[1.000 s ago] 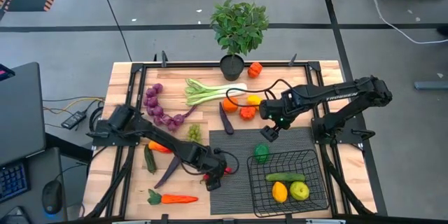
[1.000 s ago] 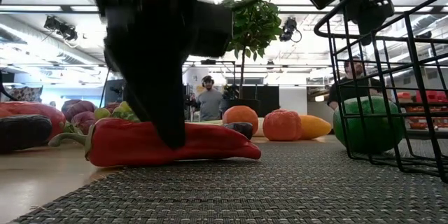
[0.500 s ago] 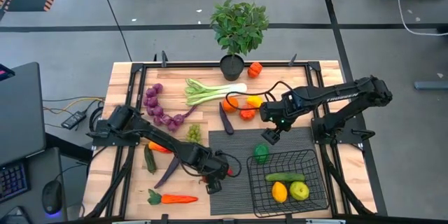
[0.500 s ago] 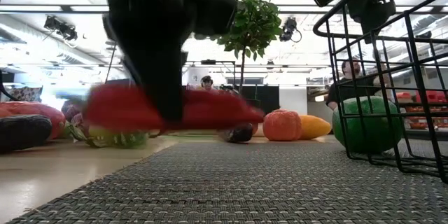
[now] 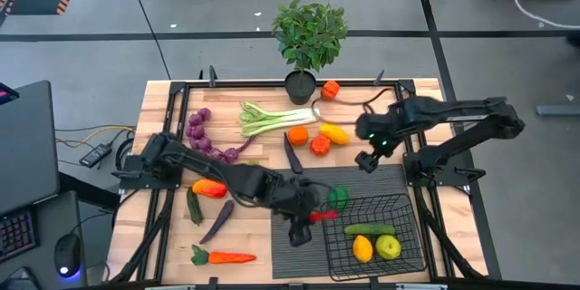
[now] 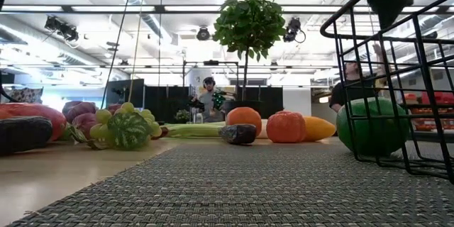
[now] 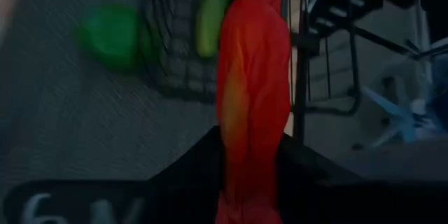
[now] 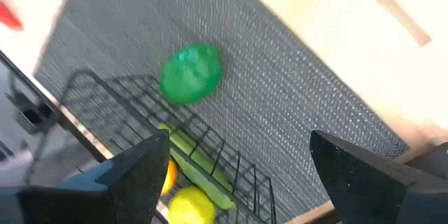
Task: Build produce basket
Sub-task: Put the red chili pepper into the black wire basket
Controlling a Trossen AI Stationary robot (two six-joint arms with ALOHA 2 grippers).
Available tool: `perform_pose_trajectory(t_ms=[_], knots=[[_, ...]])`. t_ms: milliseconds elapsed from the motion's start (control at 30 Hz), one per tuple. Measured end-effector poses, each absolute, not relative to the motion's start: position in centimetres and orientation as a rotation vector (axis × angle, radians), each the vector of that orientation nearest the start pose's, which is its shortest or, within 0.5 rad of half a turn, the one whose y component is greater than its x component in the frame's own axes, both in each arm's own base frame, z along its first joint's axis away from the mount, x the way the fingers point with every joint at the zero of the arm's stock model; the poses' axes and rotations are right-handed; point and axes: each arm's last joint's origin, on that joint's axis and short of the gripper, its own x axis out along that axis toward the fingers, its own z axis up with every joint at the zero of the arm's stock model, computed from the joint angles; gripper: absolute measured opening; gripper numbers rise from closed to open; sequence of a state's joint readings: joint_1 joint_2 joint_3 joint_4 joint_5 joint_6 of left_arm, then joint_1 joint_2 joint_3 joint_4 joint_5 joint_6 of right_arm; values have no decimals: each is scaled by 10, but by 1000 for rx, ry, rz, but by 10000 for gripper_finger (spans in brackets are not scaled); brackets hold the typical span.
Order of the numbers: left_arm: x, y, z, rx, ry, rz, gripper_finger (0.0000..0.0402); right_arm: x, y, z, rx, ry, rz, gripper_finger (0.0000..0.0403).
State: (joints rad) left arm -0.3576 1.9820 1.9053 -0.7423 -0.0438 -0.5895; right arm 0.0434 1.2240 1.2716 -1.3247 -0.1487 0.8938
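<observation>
The black wire basket [image 5: 401, 207] stands on the dark mat [image 5: 381, 179] at the near right, holding a cucumber [image 5: 369, 229], a lemon [image 5: 362, 248] and a yellow-green fruit [image 5: 388, 246]. A green round vegetable [image 5: 337, 197] lies on the mat just outside the basket's far left corner. My left gripper [image 5: 306, 216] hovers beside the basket's left side, shut on a long red pepper [image 7: 253, 77]. My right gripper [image 5: 367, 159] hangs open over the mat's far part, its fingers [image 8: 140, 175] wide apart and touching nothing. My left gripper pinches the red pepper [image 7: 250, 161] between its two fingers. The pepper runs along the fingers and sticks out past their tips toward the basket [image 7: 178, 56]. It is lifted clear of the mat. My own fingers hide which end I hold.
On the wooden table lie a leek [image 5: 272, 118], a string of purple onions [image 5: 204, 140], green grapes [image 6: 128, 124], an orange carrot [image 5: 222, 256], eggplants [image 5: 217, 220], orange and yellow produce [image 5: 317, 136] and a potted plant [image 5: 308, 41]. People stand in the room beyond [image 6: 209, 99].
My left gripper has shut on the red pepper, lifted it off the mat's left edge and carried it toward the table's right, up to the basket's left side. My right gripper has drawn back a little toward the far right.
</observation>
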Motion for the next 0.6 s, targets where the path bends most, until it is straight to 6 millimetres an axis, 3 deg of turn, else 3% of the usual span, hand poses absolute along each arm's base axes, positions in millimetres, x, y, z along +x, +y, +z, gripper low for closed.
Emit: perform_pose_trajectory(t_ms=[133,300,433,600], knots=[[420,-142,341,-389,753,-57,96,179,9,346,829,1145,-467,346],[439,-134,352,-412,558,-108,101,159,3,357,825,1049,-508,346],[451,-134,342,-418,522,-111,123,144,2,362,882,1040,-505,346],[460,-135,325,-438,557,-93,183,129,3,365,920,1033,-510,346]])
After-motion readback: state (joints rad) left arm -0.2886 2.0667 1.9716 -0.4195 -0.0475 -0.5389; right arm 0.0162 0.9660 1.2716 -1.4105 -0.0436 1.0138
